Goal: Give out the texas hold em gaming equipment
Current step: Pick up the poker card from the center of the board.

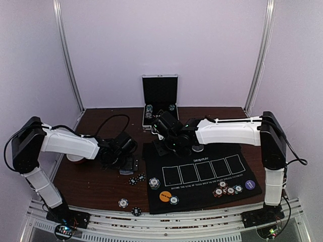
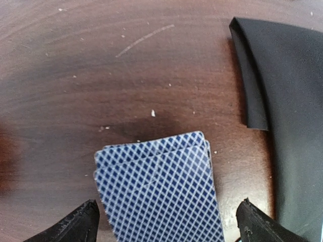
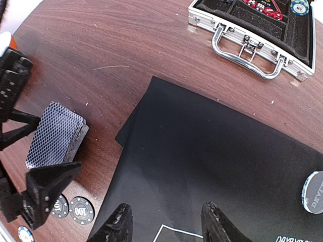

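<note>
A fanned deck of blue-backed playing cards (image 2: 159, 191) lies on the brown table just left of the black mat (image 2: 292, 101). My left gripper (image 2: 166, 227) is open, one finger on each side of the deck, not closed on it. The deck (image 3: 55, 133) and the left gripper (image 3: 33, 156) also show in the right wrist view. My right gripper (image 3: 166, 224) is open and empty above the mat's far left part (image 3: 212, 151). Two black chips (image 3: 81, 209) lie near the deck. A silver-grey button (image 3: 314, 191) lies on the mat.
The open silver case (image 1: 160, 101) stands at the back. On the mat (image 1: 202, 194) are an orange button (image 1: 165, 196), a purple button (image 1: 250, 184) and chips (image 1: 224, 190). Loose chips (image 1: 123, 202) lie on the table. A red-and-white round thing (image 1: 75, 158) sits under the left arm.
</note>
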Robot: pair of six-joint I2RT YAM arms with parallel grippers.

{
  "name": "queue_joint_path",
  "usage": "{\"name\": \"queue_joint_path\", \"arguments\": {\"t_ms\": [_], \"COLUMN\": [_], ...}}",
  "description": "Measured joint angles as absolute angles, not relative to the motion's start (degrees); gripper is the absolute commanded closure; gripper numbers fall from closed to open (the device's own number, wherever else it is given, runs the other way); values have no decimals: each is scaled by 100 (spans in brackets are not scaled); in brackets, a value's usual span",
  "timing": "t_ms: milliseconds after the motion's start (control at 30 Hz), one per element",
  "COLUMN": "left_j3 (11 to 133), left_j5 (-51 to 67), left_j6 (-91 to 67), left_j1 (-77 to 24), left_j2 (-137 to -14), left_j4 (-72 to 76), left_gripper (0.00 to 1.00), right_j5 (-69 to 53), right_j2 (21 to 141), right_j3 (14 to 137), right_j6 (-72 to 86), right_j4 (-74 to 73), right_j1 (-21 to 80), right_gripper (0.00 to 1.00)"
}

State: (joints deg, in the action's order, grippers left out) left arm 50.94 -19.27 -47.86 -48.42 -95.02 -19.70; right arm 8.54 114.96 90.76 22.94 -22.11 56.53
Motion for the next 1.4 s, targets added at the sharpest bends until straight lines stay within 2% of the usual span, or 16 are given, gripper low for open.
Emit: {"name": "queue_joint_path", "arguments": {"t_ms": [267, 333, 467, 567, 867, 1000, 1100, 1400], "left_j3": [5111, 5111, 5111, 5111, 5109, 5109, 5113, 5113], "left_j5": [-1933, -1925, -1896, -1881, -1728, -1691, -1693, -1699], "left_j6": [-4794, -4792, -4783, -4722, -4541, -4473, -4399, -4027], "left_j1": [-4842, -4842, -4842, -4842, -4794, -4790, -4783, -4766], "left_j2": [-9773, -9810, -9826, -9826, -9837, -9845, -9800, -9673], "left_j4": [-1977, -1984, -1990, -1988, -1966, -1951, -1857, -1935], "left_gripper": [2, 6, 19, 25, 26, 43, 51, 53], "right_j5": [854, 851, 851, 851, 851, 854, 854, 845], "right_j2": [11496, 11496, 11496, 11496, 11489, 11454, 11443, 11281], "right_j3": [9070, 9070, 9070, 9070, 9070, 9070, 9070, 9043], "right_j6": [2290, 2290, 2287, 2281, 2263, 2248, 2244, 2241], "right_j4": [-2213, -2213, -2213, -2213, -2213, -2213, -2215, -2237], "right_j1": [5653, 5649, 5647, 5647, 5618, 5607, 5590, 5527], "right_gripper": [50, 50, 50, 50, 50, 50, 50, 50]}}
